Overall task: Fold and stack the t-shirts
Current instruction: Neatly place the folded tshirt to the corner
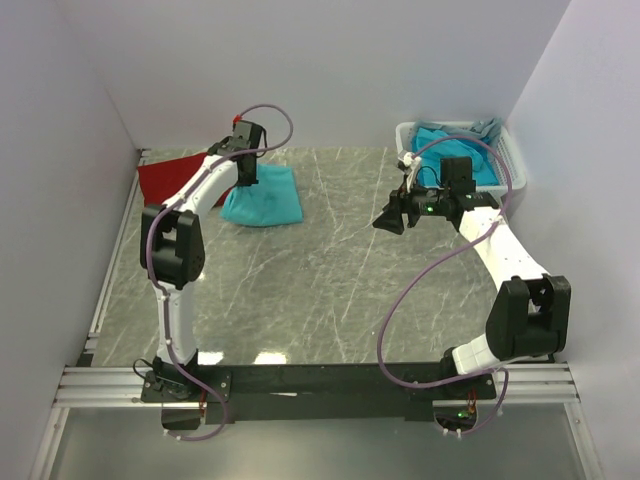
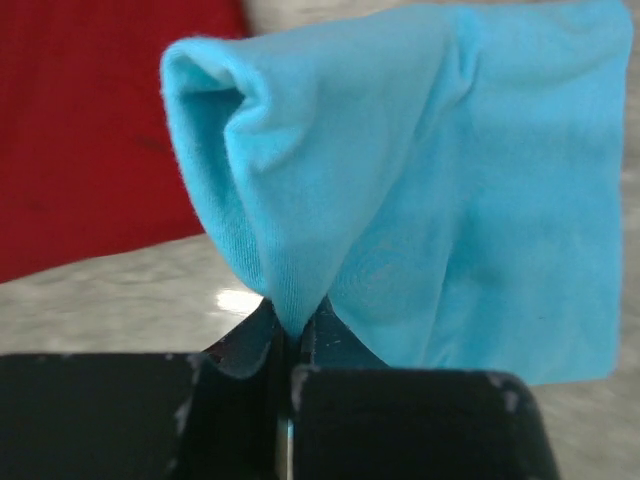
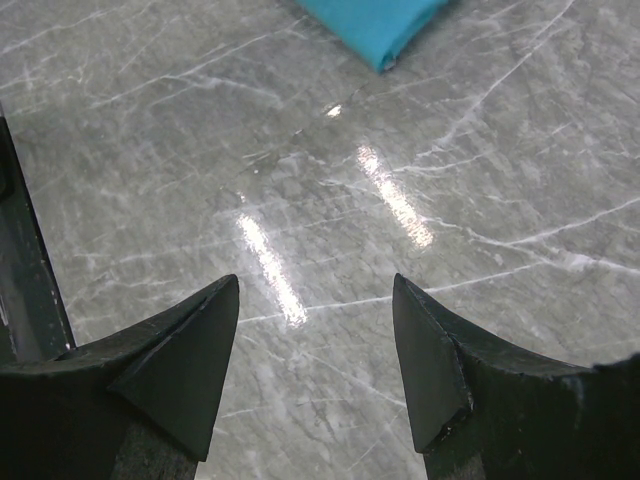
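Grey marbled table (image 1: 330,290) carries a folded blue shirt (image 1: 265,197) at its far left, just beside a red shirt (image 1: 165,178), and the left gripper (image 2: 290,345) is clamped on a bunched fold of the blue one. Near the basket (image 1: 515,160) the right gripper (image 3: 315,340) hangs spread wide over the table, holding nothing. Light, limp and likely to fall open, the blue shirt probably wants a pinch through all its layers at an edge.

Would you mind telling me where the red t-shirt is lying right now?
In the top view, the red t-shirt lies at the far left of the table, beside the left wall, just left of the folded turquoise t-shirt.
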Controlling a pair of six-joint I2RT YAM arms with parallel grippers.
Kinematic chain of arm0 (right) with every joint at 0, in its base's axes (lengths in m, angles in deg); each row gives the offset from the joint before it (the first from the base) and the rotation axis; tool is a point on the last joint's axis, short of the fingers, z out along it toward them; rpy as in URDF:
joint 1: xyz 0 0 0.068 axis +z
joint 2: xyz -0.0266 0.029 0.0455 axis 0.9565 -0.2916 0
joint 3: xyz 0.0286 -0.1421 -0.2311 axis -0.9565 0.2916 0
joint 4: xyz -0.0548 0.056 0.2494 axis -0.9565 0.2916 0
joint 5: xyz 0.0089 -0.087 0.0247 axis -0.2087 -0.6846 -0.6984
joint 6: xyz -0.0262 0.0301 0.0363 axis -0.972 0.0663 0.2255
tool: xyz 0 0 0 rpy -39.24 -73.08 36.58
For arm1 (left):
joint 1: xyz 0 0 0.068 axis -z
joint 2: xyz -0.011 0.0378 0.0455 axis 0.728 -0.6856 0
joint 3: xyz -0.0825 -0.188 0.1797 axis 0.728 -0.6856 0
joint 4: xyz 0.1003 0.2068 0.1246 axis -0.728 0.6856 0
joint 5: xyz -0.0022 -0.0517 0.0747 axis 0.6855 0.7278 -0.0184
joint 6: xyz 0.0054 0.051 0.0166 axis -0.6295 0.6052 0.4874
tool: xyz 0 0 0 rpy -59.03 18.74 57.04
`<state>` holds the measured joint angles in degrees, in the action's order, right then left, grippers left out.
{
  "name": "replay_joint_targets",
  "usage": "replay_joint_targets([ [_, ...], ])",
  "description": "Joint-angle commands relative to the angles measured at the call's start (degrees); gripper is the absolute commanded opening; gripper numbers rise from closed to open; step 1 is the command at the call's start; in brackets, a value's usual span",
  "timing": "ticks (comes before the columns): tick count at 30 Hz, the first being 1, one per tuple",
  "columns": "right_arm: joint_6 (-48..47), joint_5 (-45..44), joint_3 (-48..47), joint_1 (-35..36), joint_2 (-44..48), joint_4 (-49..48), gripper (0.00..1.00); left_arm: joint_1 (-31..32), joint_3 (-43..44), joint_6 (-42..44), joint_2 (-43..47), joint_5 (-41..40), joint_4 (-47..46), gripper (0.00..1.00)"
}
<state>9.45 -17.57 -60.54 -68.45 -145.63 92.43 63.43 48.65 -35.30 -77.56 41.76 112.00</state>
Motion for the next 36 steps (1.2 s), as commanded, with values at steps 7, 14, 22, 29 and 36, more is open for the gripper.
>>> replay_joint_targets([
  [7,-0.8,1.7,-0.4,-0.4,2.9,-0.1,0.69,-1.0,0.1,7.1,3.8,-17.1,-2.8,0.0],
  [14,-1.2,2.2,-0.7,-0.4,3.1,0.7,0.69,-2.1,0.8,11.0,5.7,-19.3,-7.4,0.0],
  [22,-2.0,2.9,-1.1,-0.4,2.9,1.7,0.69,-3.3,6.9,14.3,4.4,-21.1,-9.0,0.0],
  [29,-2.2,3.1,-1.2,-0.4,2.2,2.0,0.69,-3.4,9.2,16.4,4.7,-21.1,-9.6,0.0],
  [36,-2.3,3.2,-1.4,-0.4,1.4,2.5,0.69,-3.4,10.2,16.2,5.0,-21.4,-9.2,0.0],
])
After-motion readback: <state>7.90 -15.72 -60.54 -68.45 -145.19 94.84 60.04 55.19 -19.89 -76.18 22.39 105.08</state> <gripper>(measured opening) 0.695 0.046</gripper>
